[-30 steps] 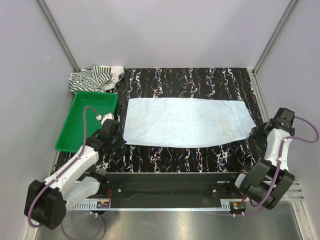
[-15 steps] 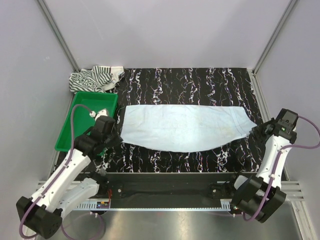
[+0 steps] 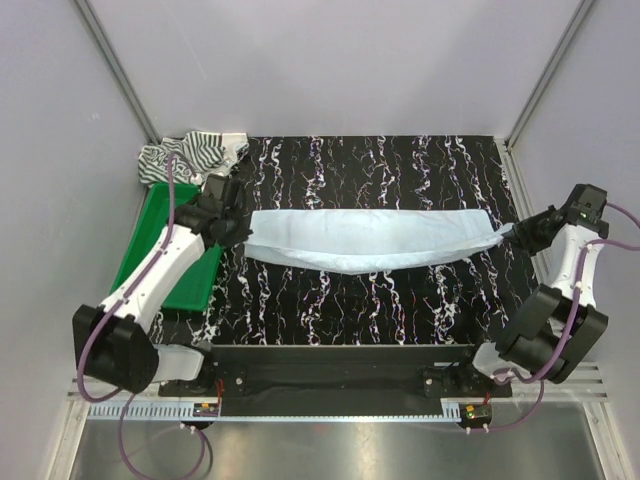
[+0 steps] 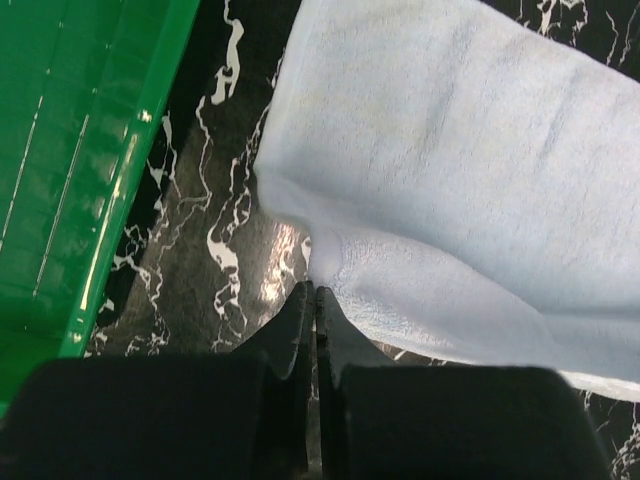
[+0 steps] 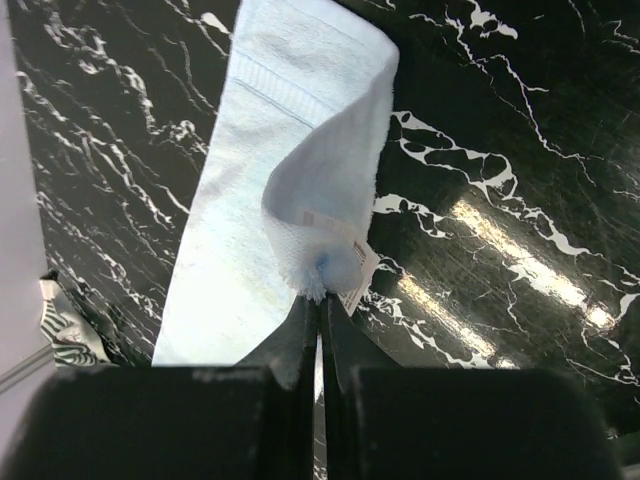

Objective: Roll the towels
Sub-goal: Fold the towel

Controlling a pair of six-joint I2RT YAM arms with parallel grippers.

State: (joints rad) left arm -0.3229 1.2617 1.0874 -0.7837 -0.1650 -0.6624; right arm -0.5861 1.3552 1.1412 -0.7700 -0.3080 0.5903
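The light blue towel (image 3: 370,240) lies across the middle of the black marbled table, its near long edge lifted and carried over toward the far edge. My left gripper (image 3: 243,234) is shut on the towel's left near corner (image 4: 325,262). My right gripper (image 3: 510,233) is shut on the right near corner (image 5: 322,262), where a white label hangs. The striped black-and-white towel (image 3: 192,155) lies crumpled at the far left corner; a bit of it shows in the right wrist view (image 5: 60,325).
A green plastic tray (image 3: 150,250) sits at the left, partly under my left arm, and also shows in the left wrist view (image 4: 70,150). Grey walls close in the back and both sides. A metal rail runs along the near edge.
Both grippers have moved away from the near edge toward the far side, carrying the blue towel's near corners with them. The towel has gone from flat to folded over lengthwise and looks narrower.
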